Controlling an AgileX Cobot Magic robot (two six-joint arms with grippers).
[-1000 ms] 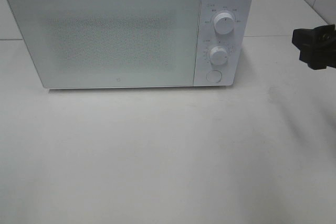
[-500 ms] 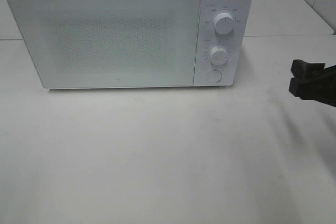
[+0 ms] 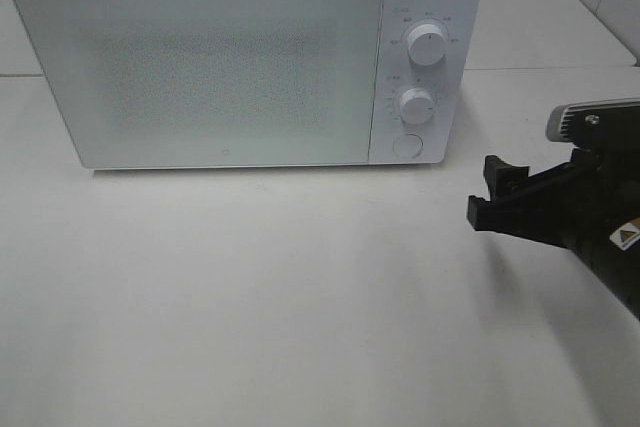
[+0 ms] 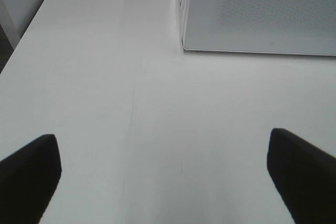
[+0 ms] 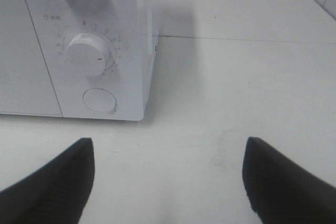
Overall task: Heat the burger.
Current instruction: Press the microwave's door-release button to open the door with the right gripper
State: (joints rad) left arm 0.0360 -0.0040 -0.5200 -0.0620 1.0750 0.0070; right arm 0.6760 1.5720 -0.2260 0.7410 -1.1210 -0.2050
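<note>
White matte tabletop (image 3: 250,297) is recorded, with a white box-shaped microwave oven (image 3: 200,67) set along its far edge, its frosted door shut. Two white round dials (image 3: 427,47) and a round white button (image 3: 407,145) are stacked on its right panel. The black right gripper (image 3: 483,197) is held toward the right edge, near that panel, jaws wide apart, nothing gripped. The black left gripper (image 4: 163,177) is likewise spread and empty near the left edge. The burger's place cannot be told; the interior is screened by the shut door.
</note>
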